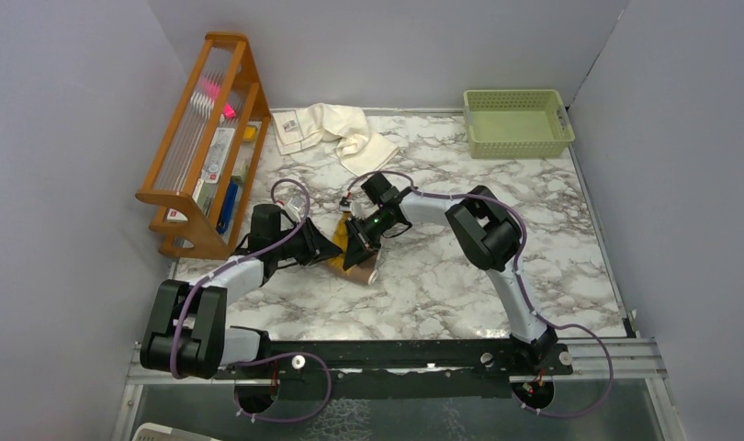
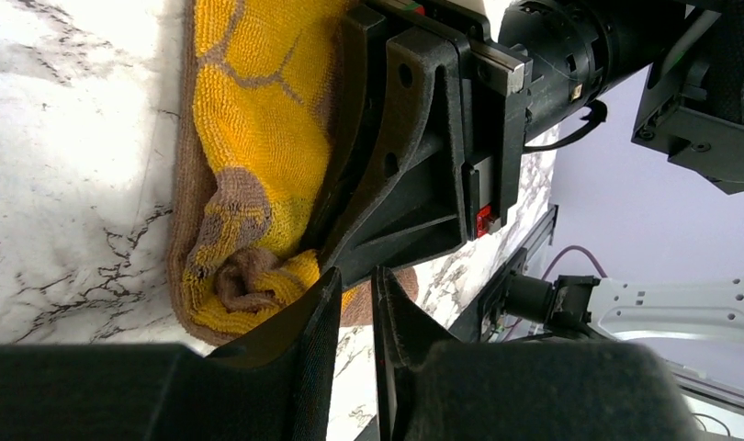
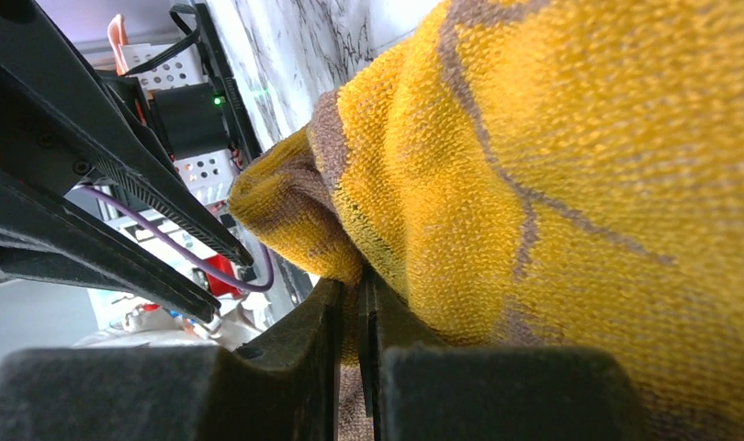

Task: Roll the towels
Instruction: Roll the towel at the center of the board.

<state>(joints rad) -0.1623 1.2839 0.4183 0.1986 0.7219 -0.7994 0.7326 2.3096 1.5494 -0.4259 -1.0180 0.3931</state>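
brown towel (image 1: 366, 272), with its mustard-yellow reverse showing, is located near the centre of the marble table (image 1: 442, 276), bunched into a partial roll between the two grippers. in the left wrist view the yellow face is turned up, and a brown-edged end is curled inward at the roll's near end.

right gripper (image 1: 353, 257) is brought onto the towel from 2 o'clock. in the right wrist view its fingers (image 3: 313, 322) are seen almost together, with a thin fold of cloth pinched in the slit between them; the towel is thus held.

left gripper (image 1: 338, 251) is positioned at 9 o'clock of the towel, tip to tip with the right gripper. its jaws are set narrow, with a slim gap visible in the left wrist view; no cloth is seen inside that gap, though one finger lies just beside the curled end.

cream towel (image 1: 336, 129) is found at 11 o'clock, crumpled near the far edge, its label patch (image 1: 293, 124) facing up. a green basket (image 1: 520, 142) is placed at 1 o'clock, and a wooden rack (image 1: 208, 138) stands at 10 o'clock.
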